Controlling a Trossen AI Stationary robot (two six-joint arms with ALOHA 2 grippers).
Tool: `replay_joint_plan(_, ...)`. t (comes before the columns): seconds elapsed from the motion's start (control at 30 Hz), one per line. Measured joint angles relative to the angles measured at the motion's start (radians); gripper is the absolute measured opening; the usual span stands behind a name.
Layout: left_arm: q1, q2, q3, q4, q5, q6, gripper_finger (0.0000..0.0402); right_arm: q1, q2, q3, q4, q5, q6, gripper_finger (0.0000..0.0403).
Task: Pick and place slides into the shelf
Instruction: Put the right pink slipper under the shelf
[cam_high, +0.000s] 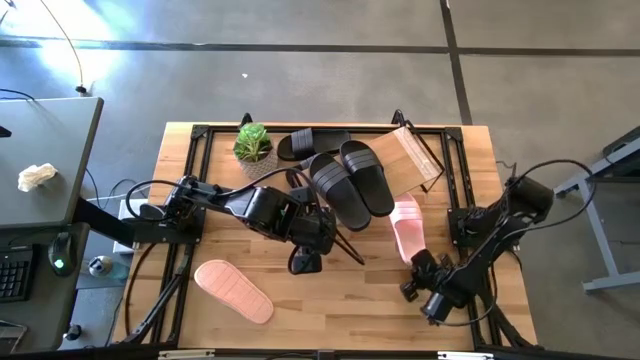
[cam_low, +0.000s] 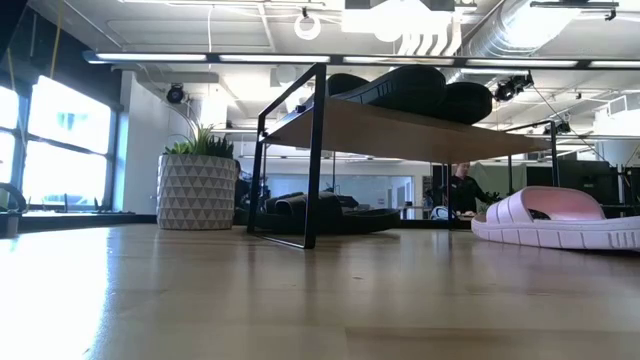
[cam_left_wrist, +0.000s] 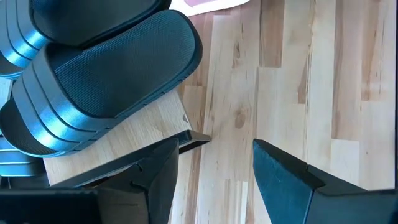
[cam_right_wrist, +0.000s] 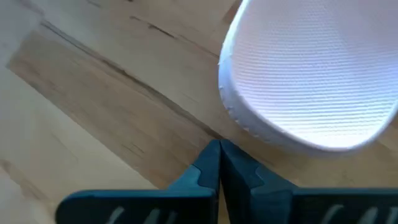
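The shelf (cam_high: 415, 160) stands slanted at the table's far middle, and two black slides (cam_high: 352, 180) lie side by side on its wood board (cam_left_wrist: 124, 149). A third black slide (cam_high: 305, 143) lies on the table beneath the shelf (cam_low: 400, 125). One pink slide (cam_high: 407, 228) rests sole-down to the right of the shelf, the other (cam_high: 233, 290) at the near left. My left gripper (cam_left_wrist: 214, 171) is open, high up by the board's near corner. My right gripper (cam_right_wrist: 219, 163) is shut, its tips just short of the pink slide's end (cam_right_wrist: 311, 74).
A potted green plant (cam_high: 253, 145) stands at the far left next to the shelf. Bare wood lies between the two pink slides along the near edge. A grey side table (cam_high: 45, 165) with a crumpled paper stands left of the work table.
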Motion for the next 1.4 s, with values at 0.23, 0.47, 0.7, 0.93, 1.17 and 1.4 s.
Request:
replay_joint_plan(0.23,0.0,0.0,0.0,0.002,0.0,-0.001,0.0189,-0.041,-0.1,-0.105,-0.005,0.007,0.053,0.0)
replay_joint_plan(0.47,0.0,0.0,0.0,0.007,-0.006,-0.001,0.0188,-0.116,-0.159,-0.17,0.005,0.008,0.018,0.0)
replay_joint_plan(0.7,0.0,0.0,0.0,0.011,-0.006,-0.002,0.0189,-0.2,-0.185,-0.205,0.014,0.016,-0.026,0.0)
replay_joint_plan(0.93,0.0,0.0,0.0,0.013,-0.007,-0.002,0.0189,-0.29,-0.183,-0.213,0.001,0.056,-0.034,0.0)
replay_joint_plan(1.17,0.0,0.0,0.0,0.012,-0.008,-0.004,0.0189,-0.41,-0.18,-0.216,-0.049,0.103,-0.018,0.0)
replay_joint_plan(1.4,0.0,0.0,0.0,0.011,-0.008,-0.003,0.0189,-0.51,-0.181,-0.216,0.009,0.102,-0.127,0.0)
